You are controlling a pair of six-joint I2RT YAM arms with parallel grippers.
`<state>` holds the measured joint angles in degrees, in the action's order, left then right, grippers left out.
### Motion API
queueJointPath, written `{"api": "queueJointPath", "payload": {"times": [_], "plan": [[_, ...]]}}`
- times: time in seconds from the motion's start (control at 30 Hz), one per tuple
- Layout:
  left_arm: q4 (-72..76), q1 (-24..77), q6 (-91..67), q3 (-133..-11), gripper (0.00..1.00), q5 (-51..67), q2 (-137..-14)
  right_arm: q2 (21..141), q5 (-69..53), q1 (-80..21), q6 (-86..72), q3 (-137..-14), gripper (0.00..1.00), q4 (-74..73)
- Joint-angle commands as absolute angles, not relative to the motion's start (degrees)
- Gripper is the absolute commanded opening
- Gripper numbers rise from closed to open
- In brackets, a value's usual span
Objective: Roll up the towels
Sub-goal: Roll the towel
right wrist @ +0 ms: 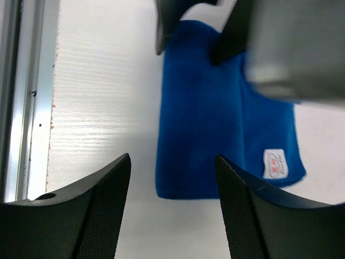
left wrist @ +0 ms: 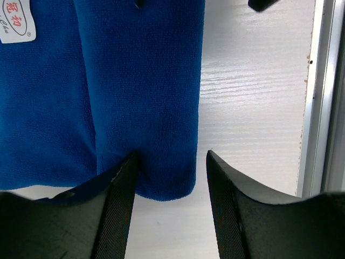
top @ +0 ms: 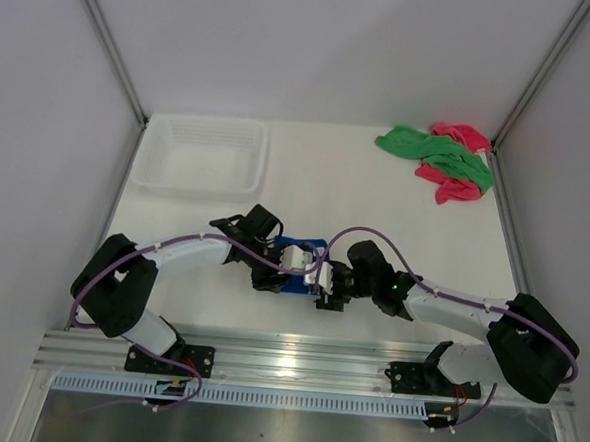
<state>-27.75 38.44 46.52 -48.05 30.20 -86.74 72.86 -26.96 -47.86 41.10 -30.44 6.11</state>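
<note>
Cloth fills part of the gap of the left jaws, which stand spread astride the thick folded edge of the blue towel (left wrist: 145, 81). One finger (left wrist: 116, 216) presses into the fold. The other stands just clear of the cloth's edge, with a strip of bare bench (left wrist: 253, 108) showing between them. Past these tips the towel runs on flat, its white tag (left wrist: 16, 19) off to the pressing finger's side.

The right jaws are spread as well and hold nothing. The towel's near end lies just beyond their tips, in line with the gap and reaching across in front of one finger (right wrist: 269, 216), touching neither. The two sets of jaws face each other over the towel, the left ones blurred at its end farthest from the right jaws. A metal rail (top: 296, 366) runs close by on the near side of both.

Well beyond, in the far corner on the right jaws' side, the green towel (top: 435, 149) lies crumpled and tangled with the pink towel (top: 452, 186). Far out on the left jaws' side sits a white basket (top: 199, 155).
</note>
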Motion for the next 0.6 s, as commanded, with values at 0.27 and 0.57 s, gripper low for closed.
{"api": "queueJointPath", "payload": {"times": [0.27,0.57], "plan": [[-33.75,37.88,45.35,-48.69,0.57,32.96,-88.59,80.07,-17.07,-51.94,46.41,-31.02,0.66,12.04],[-34.28,37.62,46.05,-48.87,0.57,33.66,-88.59,82.70,-7.12,-54.40,47.46,-31.20,0.65,12.66]]}}
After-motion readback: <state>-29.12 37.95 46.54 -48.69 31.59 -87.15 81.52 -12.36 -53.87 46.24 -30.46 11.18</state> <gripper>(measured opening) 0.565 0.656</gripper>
